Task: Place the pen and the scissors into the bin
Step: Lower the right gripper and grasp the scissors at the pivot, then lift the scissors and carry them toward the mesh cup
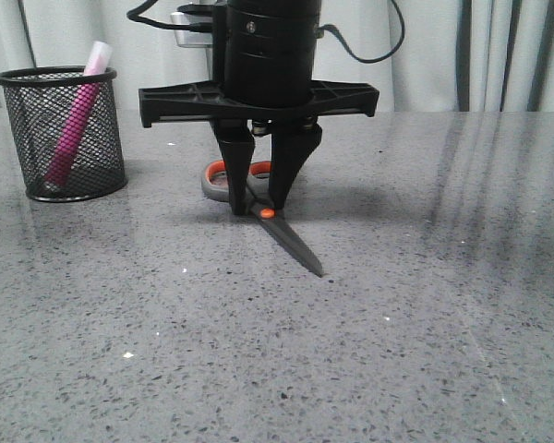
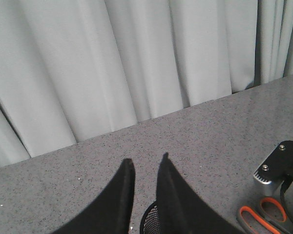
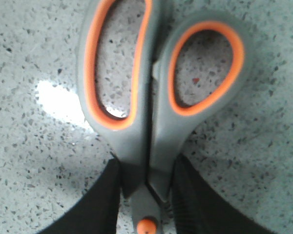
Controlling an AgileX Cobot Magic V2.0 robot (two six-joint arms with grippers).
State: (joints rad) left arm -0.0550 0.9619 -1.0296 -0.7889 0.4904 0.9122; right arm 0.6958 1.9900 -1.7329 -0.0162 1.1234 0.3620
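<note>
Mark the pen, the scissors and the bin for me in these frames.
pen point(image 1: 72, 129), front view, on the magenta barrel inside the cup.
scissors point(image 3: 136, 87), right wrist view, on the grey handle between the loops.
bin point(image 1: 18, 120), front view, on the mesh wall.

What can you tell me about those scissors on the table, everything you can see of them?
The scissors lie flat on the speckled grey table, blades closed. They have two grey handle loops lined in orange, one longer than the other, an orange pivot dot and dark blades pointing toward the camera in the front view. They look like plastic handles on metal blades. The right gripper stands over them from above, its black fingers pressed against both sides of the handle shanks just behind the pivot.
</note>
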